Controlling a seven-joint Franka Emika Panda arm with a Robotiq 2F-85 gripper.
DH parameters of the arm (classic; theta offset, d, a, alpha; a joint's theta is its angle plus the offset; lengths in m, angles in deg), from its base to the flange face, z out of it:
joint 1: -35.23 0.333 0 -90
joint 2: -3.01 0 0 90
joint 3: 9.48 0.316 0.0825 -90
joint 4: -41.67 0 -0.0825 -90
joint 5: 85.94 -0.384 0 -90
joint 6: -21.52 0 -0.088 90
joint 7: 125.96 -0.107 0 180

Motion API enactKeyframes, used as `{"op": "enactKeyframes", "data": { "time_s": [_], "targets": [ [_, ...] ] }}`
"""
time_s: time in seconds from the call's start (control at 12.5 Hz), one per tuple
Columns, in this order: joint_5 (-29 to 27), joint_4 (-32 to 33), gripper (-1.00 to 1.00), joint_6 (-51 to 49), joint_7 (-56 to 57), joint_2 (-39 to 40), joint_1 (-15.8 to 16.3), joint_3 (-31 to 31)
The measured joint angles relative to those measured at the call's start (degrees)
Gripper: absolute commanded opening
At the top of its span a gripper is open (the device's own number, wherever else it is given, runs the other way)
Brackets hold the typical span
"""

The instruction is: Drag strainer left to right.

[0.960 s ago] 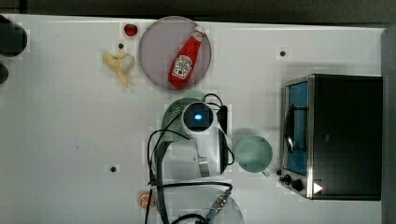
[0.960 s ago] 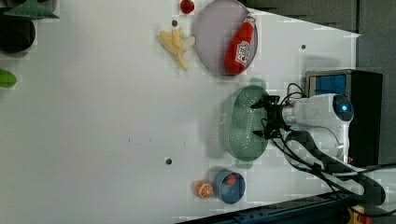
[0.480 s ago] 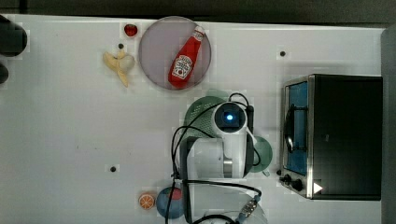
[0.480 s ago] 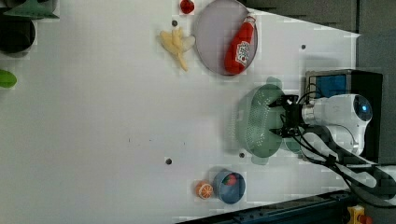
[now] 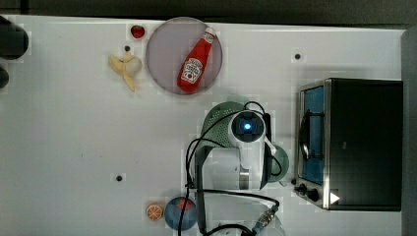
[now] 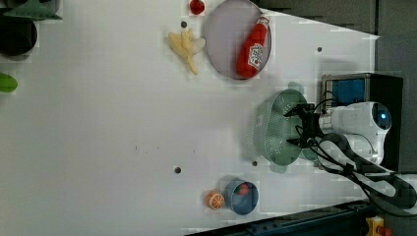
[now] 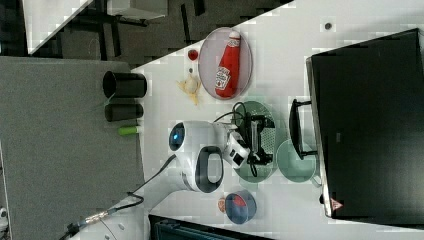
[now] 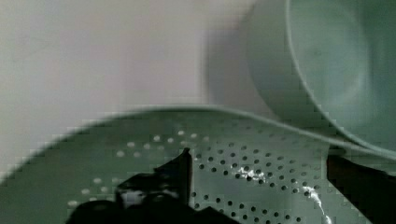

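Note:
The strainer (image 6: pixel 273 129), a pale mint-green oval bowl dotted with holes, lies near the oven in the left view. My gripper (image 6: pixel 294 127) reaches down into it, open, with both black fingers spread apart inside the bowl. In the wrist view the fingertips (image 8: pixel 180 165) rest over the perforated floor of the strainer (image 8: pixel 243 186). The smooth mint cup (image 8: pixel 327 70) stands right against its rim. In the top view the arm's wrist (image 5: pixel 247 126) covers most of the strainer (image 5: pixel 216 120). The right view has the strainer (image 7: pixel 267 137) beside the cup (image 7: pixel 296 161).
A black toaster oven (image 5: pixel 351 142) stands at the top view's right, just past the cup (image 5: pixel 281 162). A grey plate (image 5: pixel 162 54) carries a ketchup bottle (image 5: pixel 193 63). A banana (image 5: pixel 125 66), a blue bowl (image 5: pixel 177 214) and an orange slice (image 5: pixel 154 211) also lie on the table.
The arm and the strainer have slid toward the top view's right, up against the cup and closer to the oven. The fingers stay spread.

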Motion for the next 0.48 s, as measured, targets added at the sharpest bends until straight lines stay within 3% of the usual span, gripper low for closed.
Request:
{"op": "enactKeyframes", "data": {
  "time_s": [0.48],
  "targets": [
    [1.3, -0.7, 1.0, -0.4, 7.2, -3.3, 1.0, 0.0]
  ]
}}
